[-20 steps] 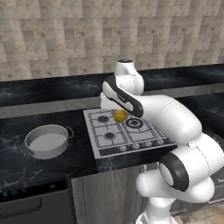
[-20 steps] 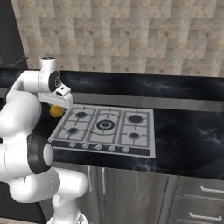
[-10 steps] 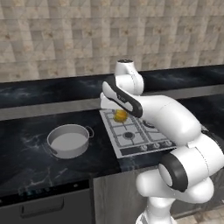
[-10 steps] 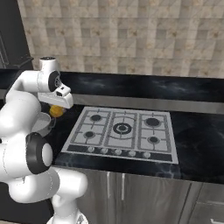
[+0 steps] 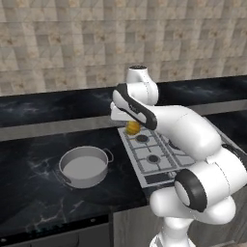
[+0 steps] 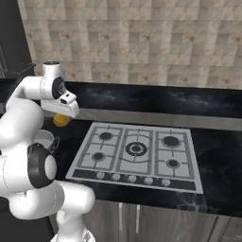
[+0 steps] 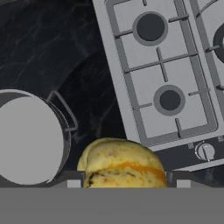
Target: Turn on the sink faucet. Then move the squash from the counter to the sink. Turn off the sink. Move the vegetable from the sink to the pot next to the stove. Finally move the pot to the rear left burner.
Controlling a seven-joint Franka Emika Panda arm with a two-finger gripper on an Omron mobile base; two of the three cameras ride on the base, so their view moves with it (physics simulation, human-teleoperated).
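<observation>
Carrying the squash to the pot is the step in hand. The gripper pinches the yellow vegetable from both sides, held in the air near the stove's left edge, with the pot empty on the counter beside the cooktop. The fingertips are mostly hidden, so the firmness of the hold is uncertain. Best to centre over the pot, lower close to its floor, then release so nothing rolls out.
</observation>
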